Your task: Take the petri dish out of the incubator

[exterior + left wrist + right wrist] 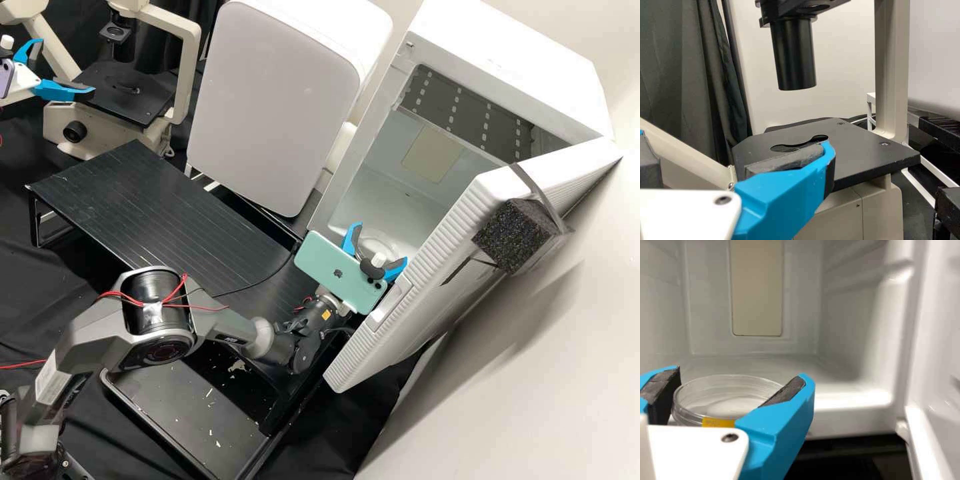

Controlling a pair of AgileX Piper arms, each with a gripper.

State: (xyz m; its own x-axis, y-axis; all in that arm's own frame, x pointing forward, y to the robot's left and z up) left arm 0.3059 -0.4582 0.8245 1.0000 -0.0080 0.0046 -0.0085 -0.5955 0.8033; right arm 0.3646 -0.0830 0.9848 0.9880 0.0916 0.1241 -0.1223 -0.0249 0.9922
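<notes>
The petri dish [725, 405], clear and round with a yellow label on its wall, sits in the mouth of the open incubator [507, 40], low down near the compartment floor; whether its base touches that floor I cannot tell. The right pincer [383, 243] is partly open, spread to about the width of the dish, with its dark pads [785, 392] against the wall on opposite sides, so it has hold of the dish (a neat fit, by the look of it). In the right wrist view the beige panel [757, 287] is on the back wall of the compartment, beyond the dish.

The left pincer [67, 65] is in front of the microscope [190, 73], its fingers spread wide with nothing in their grasp. In its wrist view one finger [785, 197] overlaps the black stage [860, 150], below the dark tube [794, 55].

The incubator's ribbed door [427, 273] stands open, with a black foam block [510, 237] strapped to it. A mint-green phone [333, 270] is mounted just behind the right pincer. To the incubator's side stands a rounded pale grey case [267, 107], and nearer the camera are a black slatted stand [147, 207] and a dark tray [180, 413].
</notes>
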